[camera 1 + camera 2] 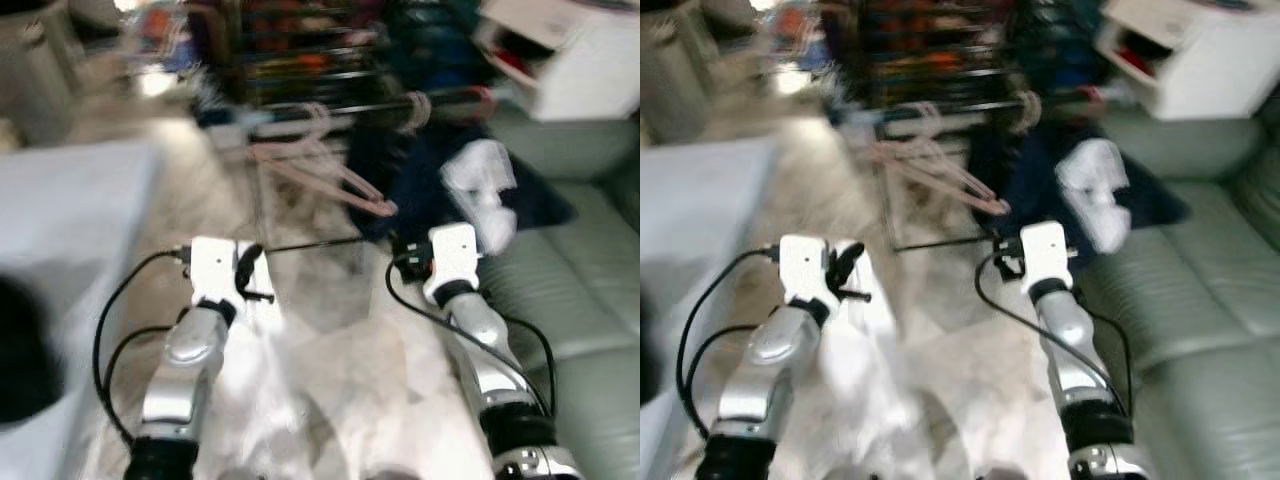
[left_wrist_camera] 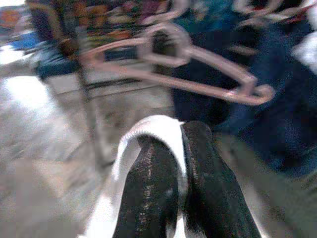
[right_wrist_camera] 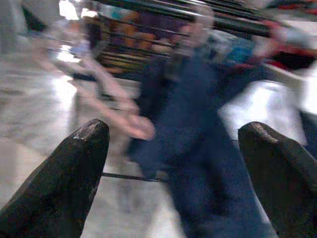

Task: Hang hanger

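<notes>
A: Where's the hanger?

B: The pink hanger (image 1: 330,175) sits just above the middle of the left eye frame, already hooked on the dark rail (image 1: 400,103) of the clothes rack (image 1: 262,130), tilting down to the right toward the navy garment (image 1: 440,175). Blur hides how well the hook is seated.

A: And the claws?

B: The left gripper (image 2: 176,163) has its fingers pressed together on a white band, perhaps plastic or cloth; I can't say what it is. The right gripper (image 3: 173,163) is spread wide with nothing between its fingers, facing the navy garment.

A: What could go wrong?

B: I'd judge the whole view is smeared by motion, so any reach now risks misjudging the rail. An arm pushed forward could knock the pink hanger off or snag the hanging clothes.

A: Anything else nearby?

B: A pale green sofa (image 1: 570,290) along the right edge, a white cabinet (image 1: 570,55) at upper right, a light grey surface (image 1: 70,220) on the left. The rack's lower bar (image 1: 310,243) crosses between the two wrists and could catch a low arm.
</notes>
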